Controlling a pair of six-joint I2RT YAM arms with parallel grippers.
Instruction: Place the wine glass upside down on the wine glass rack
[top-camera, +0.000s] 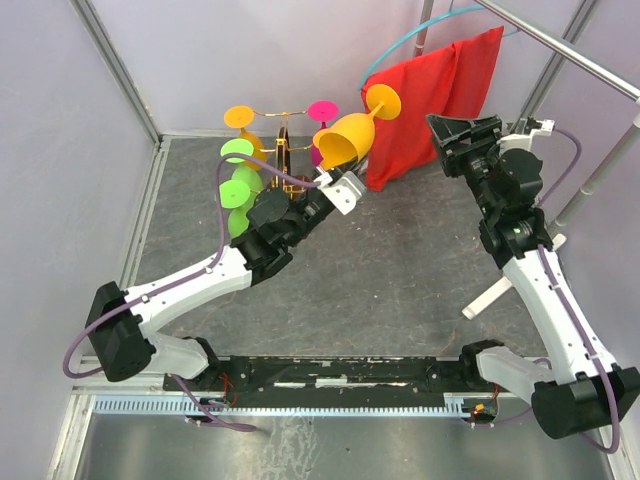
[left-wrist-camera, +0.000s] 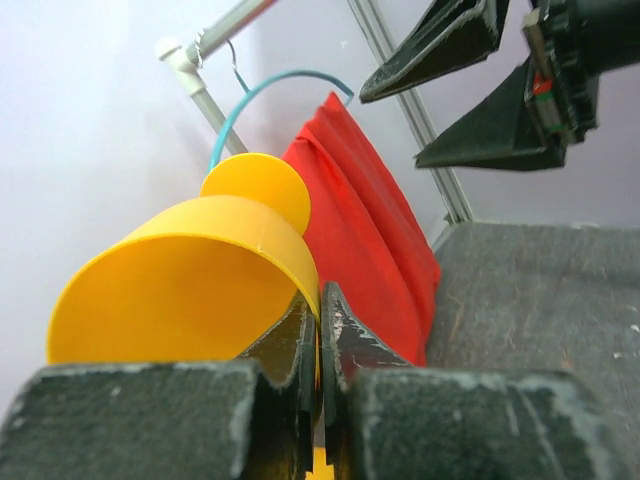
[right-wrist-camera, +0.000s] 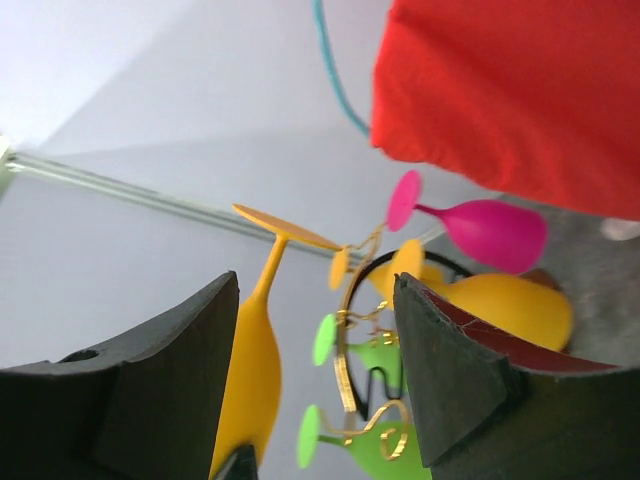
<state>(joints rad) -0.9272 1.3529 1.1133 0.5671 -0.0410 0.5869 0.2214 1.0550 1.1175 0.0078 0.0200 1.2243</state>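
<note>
My left gripper is shut on the rim of an orange-yellow wine glass. It holds the glass up in the air, tilted, with the foot pointing up and to the right. In the left wrist view the two fingers pinch the bowl's wall. The gold wire rack stands just left of the glass and carries green, yellow and pink glasses. My right gripper is open and empty at the right, facing the rack and the held glass.
A red cloth hangs on a teal hanger from a metal rail at the back right, close behind the held glass. On the rack are green glasses, a yellow one and a pink one. White walls enclose the grey mat.
</note>
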